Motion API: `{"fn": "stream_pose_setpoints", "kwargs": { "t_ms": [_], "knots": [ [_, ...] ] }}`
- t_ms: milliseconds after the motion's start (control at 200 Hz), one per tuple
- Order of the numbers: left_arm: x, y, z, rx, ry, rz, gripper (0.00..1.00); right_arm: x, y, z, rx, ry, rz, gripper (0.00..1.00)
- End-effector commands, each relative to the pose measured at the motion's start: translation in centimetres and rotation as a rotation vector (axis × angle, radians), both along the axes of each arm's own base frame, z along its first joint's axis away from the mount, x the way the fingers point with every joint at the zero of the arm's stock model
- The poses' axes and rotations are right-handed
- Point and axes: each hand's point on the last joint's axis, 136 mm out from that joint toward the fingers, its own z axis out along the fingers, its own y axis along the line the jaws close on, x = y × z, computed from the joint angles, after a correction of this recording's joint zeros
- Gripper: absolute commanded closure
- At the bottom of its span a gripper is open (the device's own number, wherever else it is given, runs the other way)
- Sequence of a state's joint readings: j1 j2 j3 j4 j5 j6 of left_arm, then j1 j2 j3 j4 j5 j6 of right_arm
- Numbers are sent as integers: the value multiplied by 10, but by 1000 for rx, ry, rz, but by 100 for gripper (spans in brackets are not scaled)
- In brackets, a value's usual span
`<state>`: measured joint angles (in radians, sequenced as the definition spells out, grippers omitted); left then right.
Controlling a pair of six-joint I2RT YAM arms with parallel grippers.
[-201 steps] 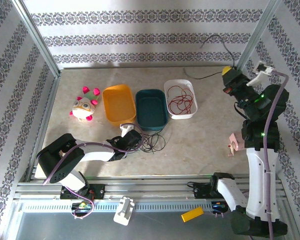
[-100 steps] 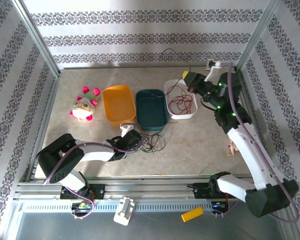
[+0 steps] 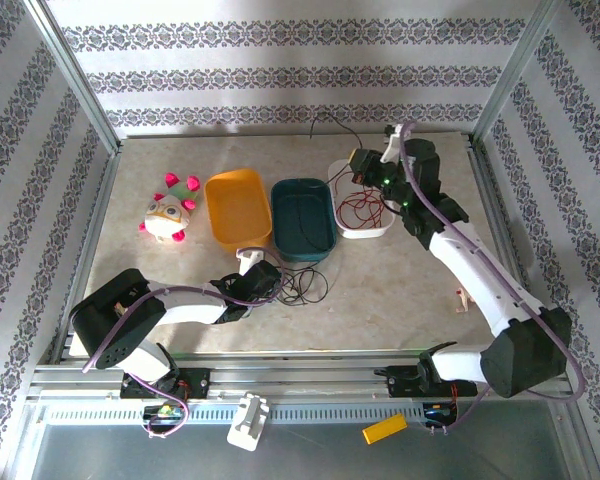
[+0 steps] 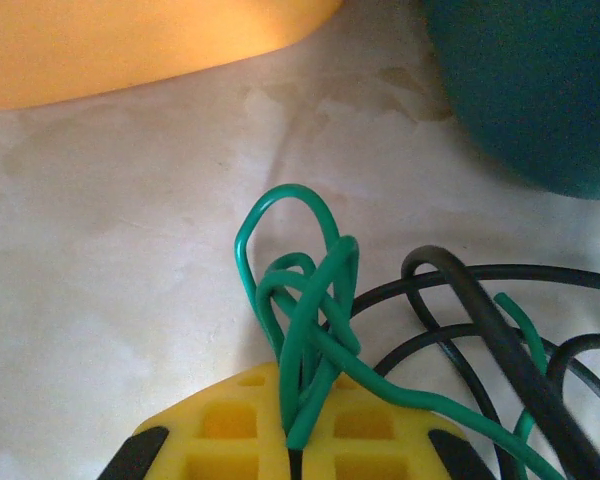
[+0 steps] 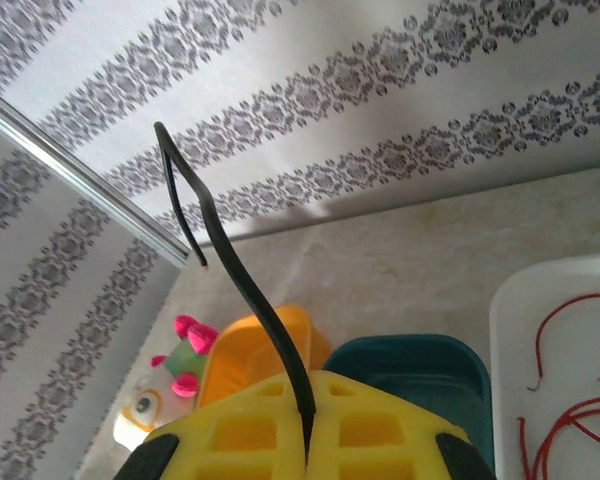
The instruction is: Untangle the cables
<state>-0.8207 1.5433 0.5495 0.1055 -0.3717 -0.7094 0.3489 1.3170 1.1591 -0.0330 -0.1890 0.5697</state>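
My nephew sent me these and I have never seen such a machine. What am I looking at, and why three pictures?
Two robot arms stand at the near edge of a stone-patterned table. The wide picture comes from a fixed camera above and behind them; each close-up comes from a camera on one wrist, looking past that arm's yellow fingers. On the table lie an orange plastic tray, a dark teal tray, a white tray holding thin red wires, a white-and-pink toy, and a small tangle of thin black and green wires. The left gripper is shut on loops of green wire from that tangle. The right gripper, near the white tray's far end, is shut on a thin black wire that sticks up.
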Motion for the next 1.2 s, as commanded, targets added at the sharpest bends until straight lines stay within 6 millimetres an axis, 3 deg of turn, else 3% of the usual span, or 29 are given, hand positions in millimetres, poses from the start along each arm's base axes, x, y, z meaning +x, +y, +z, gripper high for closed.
{"fn": "stream_pose_setpoints", "kwargs": {
  "t_ms": [0, 295, 625, 820, 910, 964, 1194],
  "knots": [
    [-36, 60, -40, 247, 167, 38, 100, 3, 5, -43, -106, 61, -22, 100],
    [-36, 59, -40, 246, 167, 37, 100, -4, 14, -139, -297, 284, -103, 100],
    [-36, 60, -39, 247, 166, 37, 100, -9, 22, -208, -384, 472, -153, 100],
    [-36, 60, -36, 244, 162, 34, 100, -9, 50, -217, -361, 495, -44, 92],
    [-35, 59, -36, 246, 164, 31, 100, -9, 61, -212, -351, 476, 4, 66],
    [-35, 58, -36, 245, 165, 30, 100, -10, 65, -204, -344, 454, 19, 58],
    [-33, 55, -37, 239, 165, 20, 100, -21, 46, -171, -369, 360, -49, 50]
  ]
}}
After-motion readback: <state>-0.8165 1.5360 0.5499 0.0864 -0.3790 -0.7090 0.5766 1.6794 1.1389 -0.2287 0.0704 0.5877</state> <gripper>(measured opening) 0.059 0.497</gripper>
